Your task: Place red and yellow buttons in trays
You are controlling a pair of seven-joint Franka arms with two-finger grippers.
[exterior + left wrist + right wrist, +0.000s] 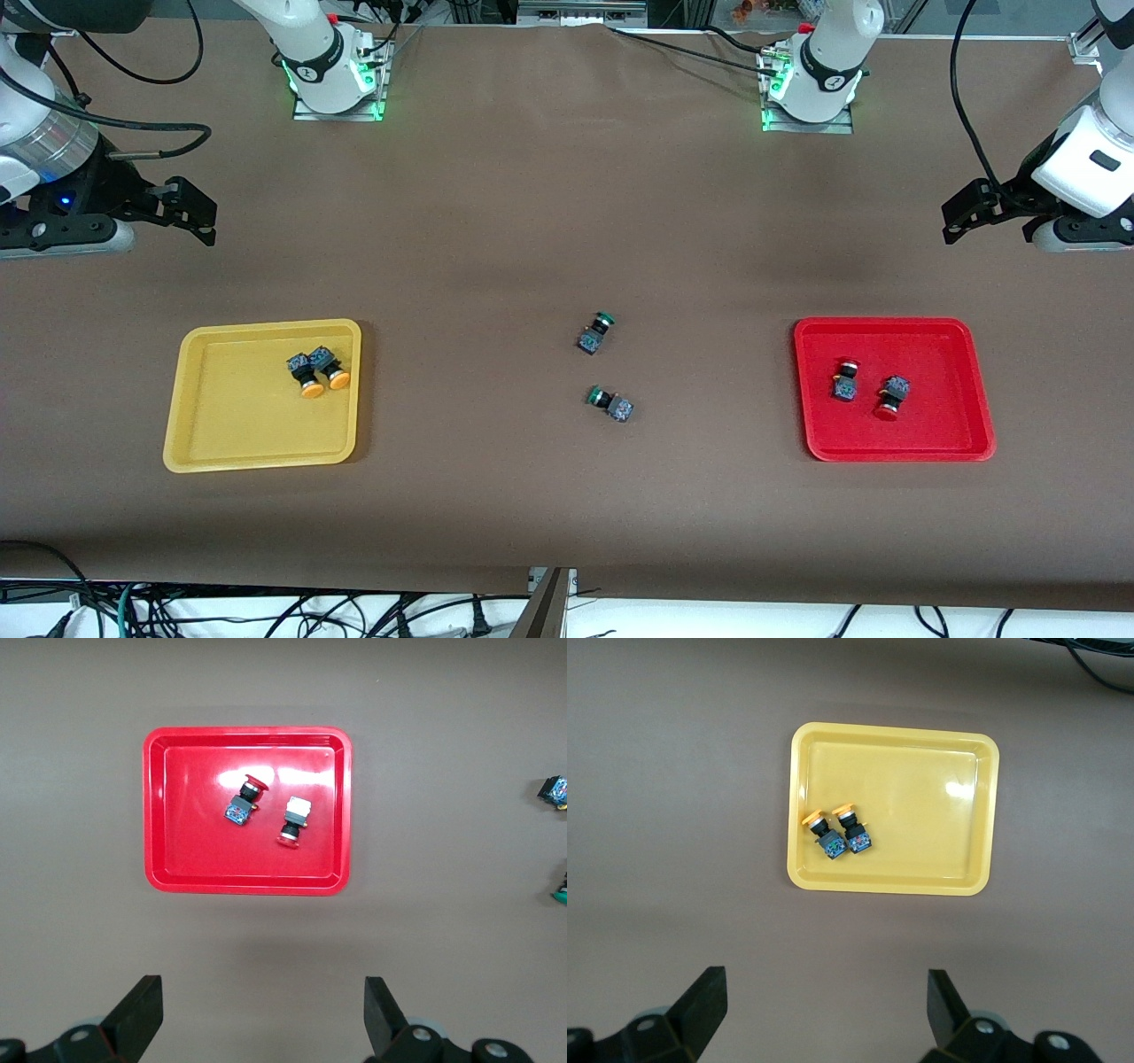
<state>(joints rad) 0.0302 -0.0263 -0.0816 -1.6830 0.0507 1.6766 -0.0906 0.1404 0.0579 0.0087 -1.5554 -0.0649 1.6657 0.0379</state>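
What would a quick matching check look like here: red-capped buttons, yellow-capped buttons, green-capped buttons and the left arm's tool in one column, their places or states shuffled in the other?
Things:
1. two red-capped push-button switches
2. two orange-yellow-capped push-button switches
3. two green-capped push-button switches
4. left arm's two-finger tool

Places or states:
A. on the bare brown table, between the trays
B. open, up over the table, holding nothing
C. in the shallow red plastic tray
D. in the shallow yellow plastic tray

Pairs: 1-C, 2-D, 3-A, 4-B
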